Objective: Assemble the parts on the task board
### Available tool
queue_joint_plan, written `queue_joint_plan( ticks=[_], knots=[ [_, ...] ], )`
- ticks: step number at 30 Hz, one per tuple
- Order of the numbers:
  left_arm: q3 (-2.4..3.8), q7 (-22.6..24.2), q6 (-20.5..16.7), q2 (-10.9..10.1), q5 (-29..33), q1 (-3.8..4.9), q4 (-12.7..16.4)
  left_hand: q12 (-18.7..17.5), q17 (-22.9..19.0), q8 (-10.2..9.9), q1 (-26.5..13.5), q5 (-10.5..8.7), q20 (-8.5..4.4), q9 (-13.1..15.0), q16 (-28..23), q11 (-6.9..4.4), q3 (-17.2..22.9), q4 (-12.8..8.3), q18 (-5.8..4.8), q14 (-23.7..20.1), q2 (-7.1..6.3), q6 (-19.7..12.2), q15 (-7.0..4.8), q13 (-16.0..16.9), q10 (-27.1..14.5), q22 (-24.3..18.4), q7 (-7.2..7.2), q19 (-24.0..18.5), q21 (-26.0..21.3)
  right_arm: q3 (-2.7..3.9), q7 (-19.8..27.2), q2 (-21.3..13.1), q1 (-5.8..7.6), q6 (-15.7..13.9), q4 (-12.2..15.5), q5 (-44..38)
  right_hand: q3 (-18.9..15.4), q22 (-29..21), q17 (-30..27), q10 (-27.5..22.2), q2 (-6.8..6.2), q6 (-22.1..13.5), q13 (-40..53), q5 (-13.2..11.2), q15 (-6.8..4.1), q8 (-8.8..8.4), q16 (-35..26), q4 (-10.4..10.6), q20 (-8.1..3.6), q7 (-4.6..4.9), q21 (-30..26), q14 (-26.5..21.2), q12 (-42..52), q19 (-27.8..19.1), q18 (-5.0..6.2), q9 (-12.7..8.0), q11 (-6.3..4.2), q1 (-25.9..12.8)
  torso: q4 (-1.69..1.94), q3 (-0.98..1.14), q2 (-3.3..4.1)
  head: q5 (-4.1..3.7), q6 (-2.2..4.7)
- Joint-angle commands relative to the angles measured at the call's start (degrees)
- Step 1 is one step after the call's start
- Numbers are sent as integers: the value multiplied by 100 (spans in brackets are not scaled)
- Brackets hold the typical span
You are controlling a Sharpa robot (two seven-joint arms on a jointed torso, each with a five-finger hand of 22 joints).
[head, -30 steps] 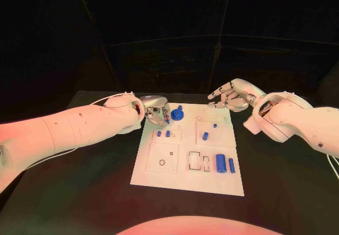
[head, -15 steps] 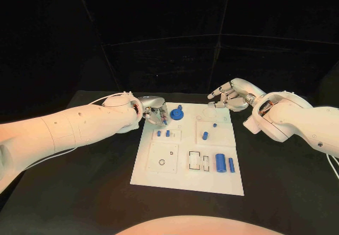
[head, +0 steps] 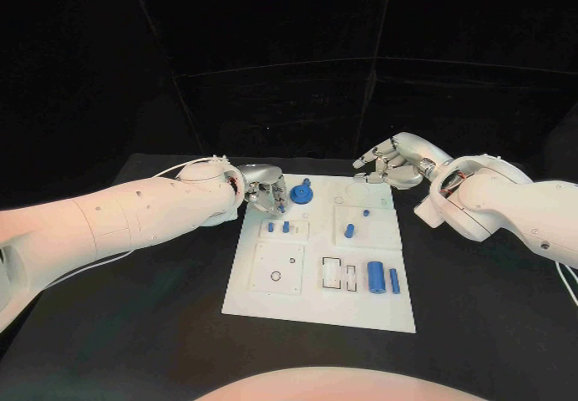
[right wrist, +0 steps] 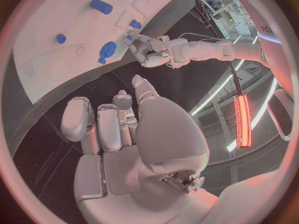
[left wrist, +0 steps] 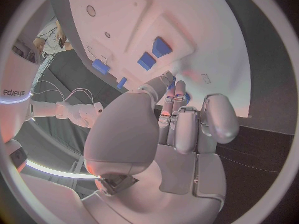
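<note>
L robot hand [head: 265, 190] at upper-left corner of task board [head: 323, 288], fingers curled in, grip state can't tell. Board mid-frame on tabletop [head: 144, 334], blue parts [head: 377, 276] on it. R robot hand [head: 392, 164] upper right, fingers loosely apart, empty.

A black table [head: 133, 334] is lying under everything, its matte top running out to the left, right and near edges. Its far edge is showing as a faint line against a dark backdrop [head: 289, 100] that is standing just behind it. Thin pale seams are crossing the backdrop, some running upright and one bending across it. The same dark table top is showing beside the white plate in the left wrist view [left wrist: 268, 134] and in the right wrist view [right wrist: 34, 154].
</note>
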Motion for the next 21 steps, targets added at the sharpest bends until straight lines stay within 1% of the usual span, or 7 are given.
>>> queue_joint_plan(
  ticks=[1,4,9,14,17,21],
  knots=[
    [-7,-30,110,23,25,4,-8,-27,-7,-22,-59,-8,20,5,25,3,24,-11,-51,203,-16,27,4,3,48,3,-20,20,13,4,40,6,11,16,7,2,7,-4,-3,-4,17,-19,-1,15,-33,0,-20,35,4,-3,-16,157,-14,-22,63,-4,-3,38,-5,1,-1,0,-3],
    [-9,-45,118,35,25,4,-10,-27,-7,-22,-59,-8,20,5,25,3,24,-11,-51,203,-16,27,4,3,48,3,-20,20,13,4,40,6,11,17,8,2,7,-4,-3,-4,17,-19,-1,15,-33,0,-20,35,4,-3,-16,157,-14,-22,63,-4,-3,38,-6,-1,1,0,0],
    [-12,-87,137,57,24,4,-18,-27,-7,-22,-59,-8,20,5,25,3,24,-11,-51,203,-16,27,4,3,48,3,-20,20,13,4,39,6,11,18,10,2,7,-4,-3,-4,17,-19,-1,15,-33,0,-20,35,4,-3,-16,157,-14,-22,63,-4,-3,38,1,1,-1,-3,-3],
    [-14,-173,163,79,24,4,-29,-30,-22,-21,-73,-9,18,7,21,-3,26,-15,-54,199,-16,43,1,9,70,19,-24,22,27,4,36,7,11,19,16,2,3,-12,-1,21,19,-11,-12,11,-36,6,-26,48,2,-6,-25,159,-13,-23,65,-2,-7,37,-2,0,-1,-3,-3],
    [-15,-202,177,87,24,5,-35,-30,-27,-20,-75,-9,18,7,19,-4,26,-16,-56,198,-17,47,0,10,75,27,-25,24,34,4,35,6,11,17,23,2,3,-12,-1,21,19,-11,-12,11,-36,6,-26,48,2,-6,-25,159,-13,-23,65,-2,-7,37,-3,5,0,-10,-3],
    [-16,-237,205,96,23,5,-46,-54,-34,-37,-104,-11,17,2,18,1,16,-20,-56,196,-42,35,1,9,66,30,-20,22,34,4,34,6,11,14,28,2,3,-12,-1,21,19,-11,-12,11,-36,6,-26,48,2,-6,-25,159,-13,-23,65,-2,-7,37,0,-1,-2,-10,-6]
  ],
)
